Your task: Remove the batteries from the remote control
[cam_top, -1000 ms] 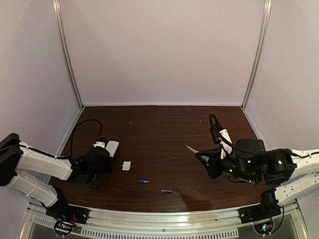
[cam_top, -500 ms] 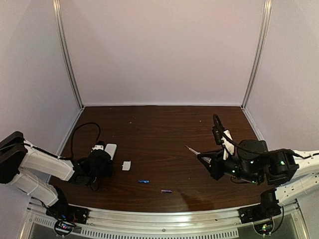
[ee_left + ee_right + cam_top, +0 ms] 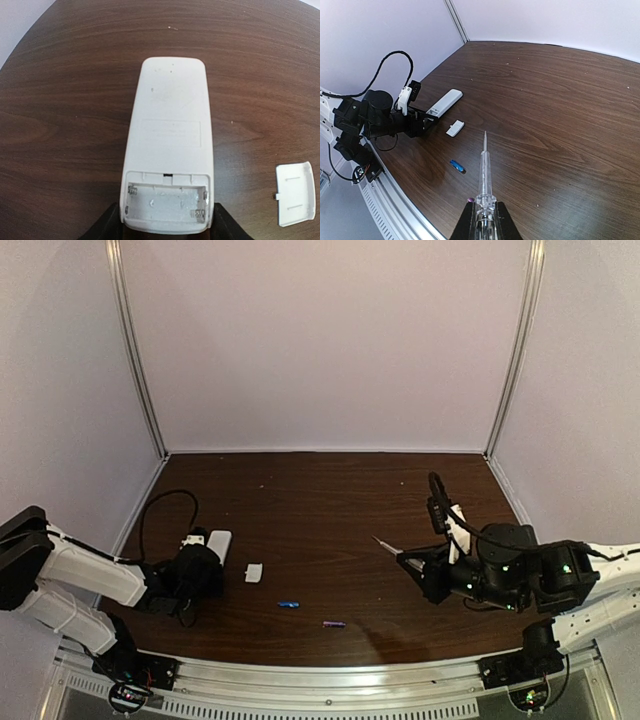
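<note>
Evidently the unloading is done: the remote (image 3: pixel 167 150) lies back-up on the desk (image 3: pixel 330 490), its bay open and bare (only the springs show). The left fingers (image 3: pixel 106 227) clamp its near end, probably to steady it. The blue battery (image 3: pixel 288 605) and purple battery (image 3: pixel 333 624) lie loose nearer the front edge, apart from each other and from the remote. The cover (image 3: pixel 295 192) rests beside the remote. The right fingers (image 3: pixel 464 226), closed on the tool (image 3: pixel 484 170), hold it well clear, likely because prying is over.
</note>
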Robot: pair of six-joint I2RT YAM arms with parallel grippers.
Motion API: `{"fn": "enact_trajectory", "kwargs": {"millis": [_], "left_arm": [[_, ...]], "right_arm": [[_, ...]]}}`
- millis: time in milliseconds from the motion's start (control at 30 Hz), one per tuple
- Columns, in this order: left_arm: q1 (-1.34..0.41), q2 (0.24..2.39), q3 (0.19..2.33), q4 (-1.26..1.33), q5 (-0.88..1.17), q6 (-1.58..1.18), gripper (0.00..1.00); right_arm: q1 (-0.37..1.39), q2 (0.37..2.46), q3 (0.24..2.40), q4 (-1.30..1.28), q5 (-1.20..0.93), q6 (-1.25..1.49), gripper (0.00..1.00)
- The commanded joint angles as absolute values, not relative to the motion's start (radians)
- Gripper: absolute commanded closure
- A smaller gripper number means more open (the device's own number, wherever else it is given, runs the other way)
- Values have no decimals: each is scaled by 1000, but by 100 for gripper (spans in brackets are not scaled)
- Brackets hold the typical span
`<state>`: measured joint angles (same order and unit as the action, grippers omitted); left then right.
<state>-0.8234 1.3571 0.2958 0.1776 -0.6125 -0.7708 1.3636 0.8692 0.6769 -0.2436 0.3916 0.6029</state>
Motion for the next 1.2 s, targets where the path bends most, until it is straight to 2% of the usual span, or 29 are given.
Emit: {"fn": "enact_trajectory", "kwargs": {"millis": [0, 100, 233, 300, 367, 600, 800, 967, 1167], "left_arm": [[-816, 1325, 271, 186, -587, -796, 46], [-816, 1290, 261, 183, -580, -795, 32], [-816, 1234, 266, 137, -577, -793, 18], [-816, 1203, 272, 117, -573, -788, 7], [-816, 1172, 278, 97, -568, -778, 3], [-818, 1047, 314, 53, -497, -666, 3], [-864, 1046, 398, 62, -412, -507, 4], [-1014, 1131, 502, 115, -425, -352, 8], [-1227, 1329, 638, 193, -444, -91, 16]], "right_arm": [[1364, 850, 651, -255, 377, 623, 100], [1364, 850, 644, -251, 368, 628, 100], [1364, 851, 636, -247, 357, 639, 100], [1365, 851, 631, -243, 351, 644, 100], [1365, 851, 628, -241, 345, 647, 100], [1364, 832, 624, -262, 320, 644, 100], [1365, 812, 617, -269, 260, 632, 100], [1365, 829, 614, -255, 161, 624, 100], [1365, 864, 607, -235, 58, 632, 100]]}}
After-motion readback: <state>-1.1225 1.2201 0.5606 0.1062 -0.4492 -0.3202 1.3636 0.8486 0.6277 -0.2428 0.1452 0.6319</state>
